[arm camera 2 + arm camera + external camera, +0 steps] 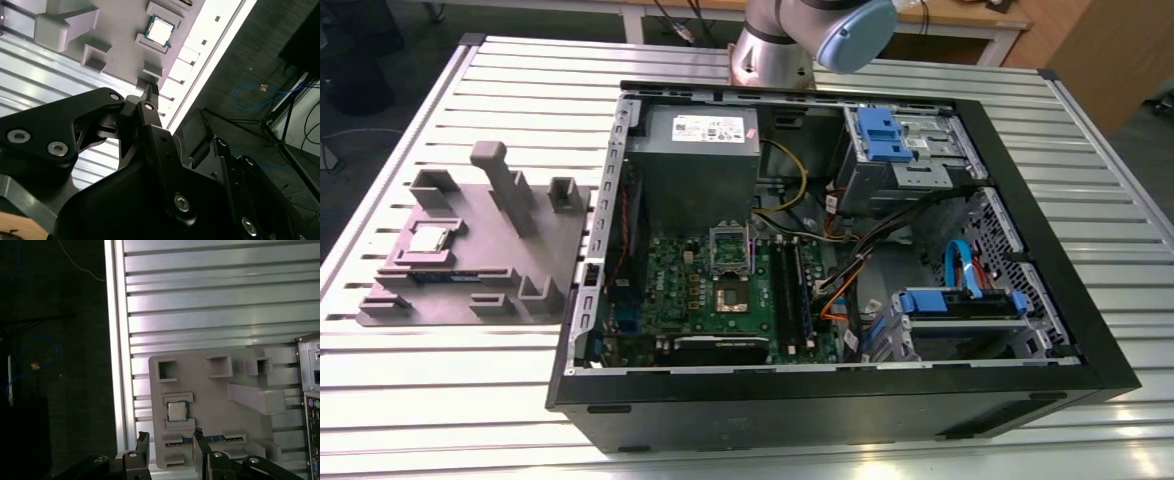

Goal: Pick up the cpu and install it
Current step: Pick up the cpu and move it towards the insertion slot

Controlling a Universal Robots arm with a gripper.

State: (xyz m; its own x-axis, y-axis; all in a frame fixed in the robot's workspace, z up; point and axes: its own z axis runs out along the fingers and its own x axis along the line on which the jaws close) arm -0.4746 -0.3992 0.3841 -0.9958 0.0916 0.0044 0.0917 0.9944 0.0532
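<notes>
You are on the reach for the cpu [176, 411], as I judge it: the chip lies flat in a shallow pocket of the grey fixture [220, 390], which sits on the slatted table [210, 315] just beside the open computer case [854, 415], on the exterior view's left. The gripper [171, 435] hovers well clear of the fixture, its fingers [143, 447] part open with nothing between them. To do this well, centre the gap over the chip so both fingers meet opposite edges at once, and come straight down. Raised lips of the pocket stand close against two opposite sides of the chip, so I judge the other two sides to be the ones to take, and the fingers look lined up for that. Close gently and lift level, since a tilted chip could catch on those lips. The cpu itself is a small flat square with a bright silver top that catches the light, framed by a thin greenish rim.
</notes>
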